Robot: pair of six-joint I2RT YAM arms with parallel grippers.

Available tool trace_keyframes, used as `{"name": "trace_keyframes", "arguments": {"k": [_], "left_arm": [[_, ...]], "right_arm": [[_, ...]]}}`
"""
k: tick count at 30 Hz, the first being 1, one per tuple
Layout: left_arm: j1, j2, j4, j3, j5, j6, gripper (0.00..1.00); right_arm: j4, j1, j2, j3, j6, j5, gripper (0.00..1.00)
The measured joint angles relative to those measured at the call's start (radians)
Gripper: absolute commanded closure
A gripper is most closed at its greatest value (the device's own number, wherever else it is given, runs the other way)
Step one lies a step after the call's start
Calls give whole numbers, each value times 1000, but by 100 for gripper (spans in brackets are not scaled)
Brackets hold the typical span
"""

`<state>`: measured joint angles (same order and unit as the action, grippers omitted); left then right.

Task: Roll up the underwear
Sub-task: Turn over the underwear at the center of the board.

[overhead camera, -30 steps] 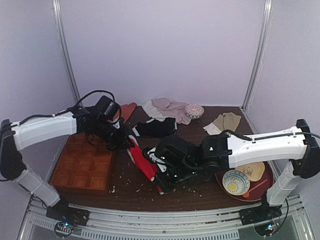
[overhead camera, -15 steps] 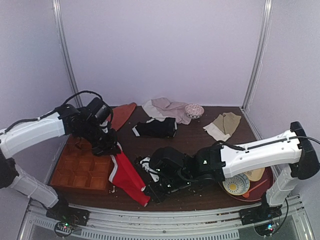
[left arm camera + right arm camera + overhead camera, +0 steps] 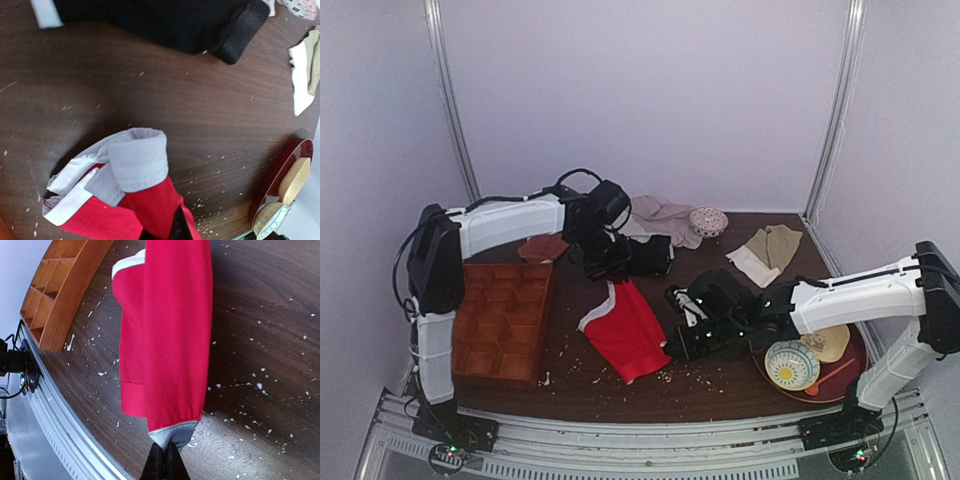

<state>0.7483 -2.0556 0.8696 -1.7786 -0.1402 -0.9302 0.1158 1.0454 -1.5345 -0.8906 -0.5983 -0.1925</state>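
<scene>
The red underwear (image 3: 625,330) lies spread on the dark table between my two grippers, its white waistband edge turned toward the back left. My left gripper (image 3: 608,273) is shut on its waistband end; in the left wrist view the red fabric (image 3: 120,210) with a folded-over white band wraps round the dark fingertips (image 3: 176,227). My right gripper (image 3: 673,345) is shut on the other end; in the right wrist view the underwear (image 3: 167,325) hangs stretched from the shut gripper (image 3: 164,458), pinched at its pale hem.
Black briefs (image 3: 632,255) lie just behind the left gripper. A beige garment (image 3: 768,248), a pinkish cloth (image 3: 655,213) and a patterned bowl (image 3: 708,221) sit at the back. A wooden compartment tray (image 3: 500,320) is at left. A red plate (image 3: 840,385) with a bowl is at right. White crumbs litter the table.
My left arm has swung from over the wooden tray to the back middle, and my right gripper has moved right. The underwear went with them and now lies spread flatter.
</scene>
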Motion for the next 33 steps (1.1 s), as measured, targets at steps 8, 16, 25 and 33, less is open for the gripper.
{"name": "trace_keyframes", "arguments": {"k": [8,16,25,33], "left_arm": [[2,-308,61,-397,-39,40,100],[-15,-366,80,-464,-76,48,100],[-47,-69,65,-174,-87,102,100],[-47,362,56,189,-68,122,100]], "right_arm": [[-28,-182,8,48,10,-80,100],[8,-243,-22,10,50,-152,100],[115,-104,-22,-177,74,-146,100],[151,123,-68,-335,51,-98,100]]}}
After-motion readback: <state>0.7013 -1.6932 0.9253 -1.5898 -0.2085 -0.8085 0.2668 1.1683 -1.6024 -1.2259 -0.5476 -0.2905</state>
